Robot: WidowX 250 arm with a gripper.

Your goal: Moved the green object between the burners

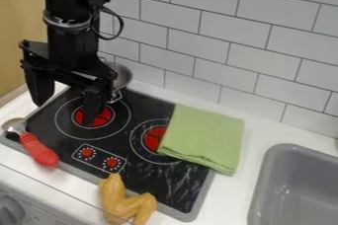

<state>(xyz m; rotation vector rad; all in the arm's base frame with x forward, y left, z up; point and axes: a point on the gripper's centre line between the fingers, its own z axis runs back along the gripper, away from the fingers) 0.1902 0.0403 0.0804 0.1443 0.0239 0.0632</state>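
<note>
Pincer (68,114) hangs w/ jaws spread, prob above the L burner (104,116); we've got green cloth (204,137) partly over the R burner (153,139).

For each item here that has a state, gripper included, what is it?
Gripper: open, nothing held
Green cloth: folded, lying flat, partly covering one burner
Red-handled utensil: lying across the stove's edge
Toy poultry: lying across the stove's front edge
Metal pot: partly hidden, contents can't be told
</note>
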